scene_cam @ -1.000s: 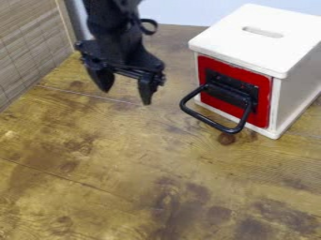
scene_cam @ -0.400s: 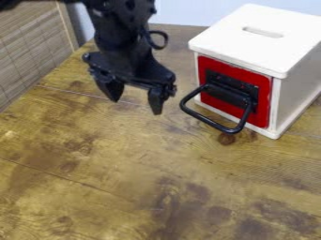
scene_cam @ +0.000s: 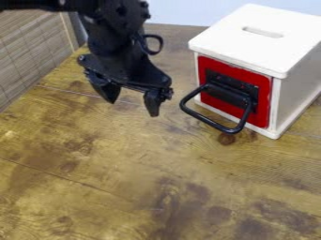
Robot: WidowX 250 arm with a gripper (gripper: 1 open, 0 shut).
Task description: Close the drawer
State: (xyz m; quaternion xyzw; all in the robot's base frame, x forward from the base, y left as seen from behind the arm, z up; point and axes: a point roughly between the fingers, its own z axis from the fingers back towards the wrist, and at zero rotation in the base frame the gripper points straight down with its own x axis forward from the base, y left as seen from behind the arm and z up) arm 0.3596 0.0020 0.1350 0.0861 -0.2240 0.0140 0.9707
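Looking down at the table from the single camera view: the gripper hangs above the worn wooden surface, left of centre, pointing steeply downward. Its two black fingers are spread wide apart, with nothing between them. The white box stands at the upper right, its top showing a shallow slot. The drawer is set in the box face that is turned toward the gripper: a red front with a black panel. A large black wire loop handle projects from this front toward the table, its lower end near the surface. The gripper stands just left of the handle and does not touch it. A slatted wall borders the table at the upper left
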